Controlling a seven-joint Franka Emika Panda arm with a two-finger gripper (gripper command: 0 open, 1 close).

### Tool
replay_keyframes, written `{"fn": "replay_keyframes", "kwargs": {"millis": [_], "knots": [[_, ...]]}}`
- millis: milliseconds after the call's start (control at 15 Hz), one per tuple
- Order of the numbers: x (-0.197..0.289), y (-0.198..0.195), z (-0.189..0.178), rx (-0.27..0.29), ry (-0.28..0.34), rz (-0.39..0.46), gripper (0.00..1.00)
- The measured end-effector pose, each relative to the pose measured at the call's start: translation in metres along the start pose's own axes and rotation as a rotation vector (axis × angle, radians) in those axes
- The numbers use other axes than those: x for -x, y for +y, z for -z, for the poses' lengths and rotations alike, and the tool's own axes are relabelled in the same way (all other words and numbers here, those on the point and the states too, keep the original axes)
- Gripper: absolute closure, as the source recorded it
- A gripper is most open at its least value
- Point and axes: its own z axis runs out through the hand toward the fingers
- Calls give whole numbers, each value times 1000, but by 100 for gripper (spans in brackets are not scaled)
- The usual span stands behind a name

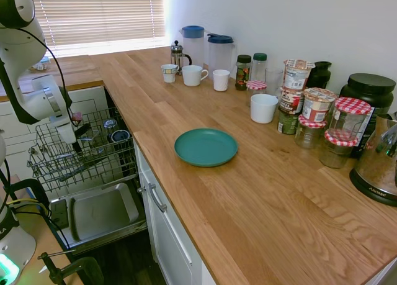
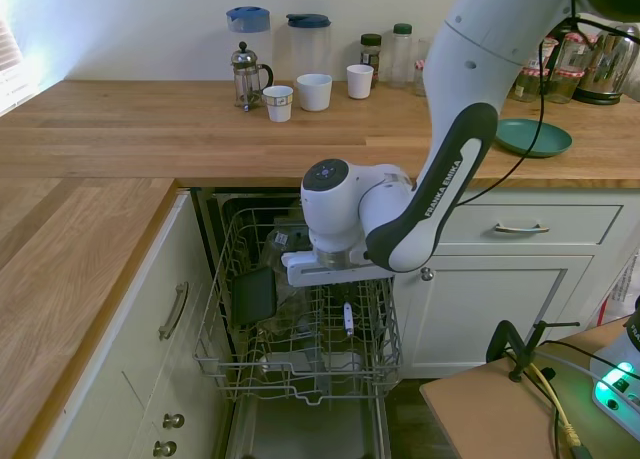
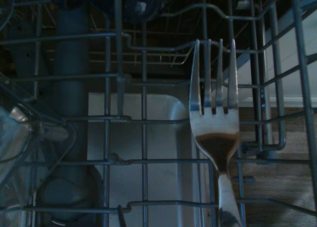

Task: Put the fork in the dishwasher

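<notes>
Small slim silver metal fork (image 3: 216, 138): hangs tines-down over the grey wire basket rack (image 2: 300, 354) of the white-fronted dishwasher (image 1: 102, 213), its handle pinched between the fingers of the white arm's two-finger gripper (image 2: 346, 301); in the second exterior view the fork (image 2: 348, 319) shows as a short bright sliver below the gripper, near the rack's right side. Rack: pulled out above the open grey steel inner door panel (image 1: 99, 212). Round teal plate (image 1: 206, 147): rests on the wooden countertop (image 1: 260, 192), well apart from the dishwasher.
</notes>
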Motion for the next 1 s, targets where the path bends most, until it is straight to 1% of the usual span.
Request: {"fn": "replay_keyframes", "kwargs": {"millis": [400, 1000], "knots": [[-4, -11, -21, -13, -3, -10, 0], [-4, -10, -23, -13, 15, -6, 0]]}}
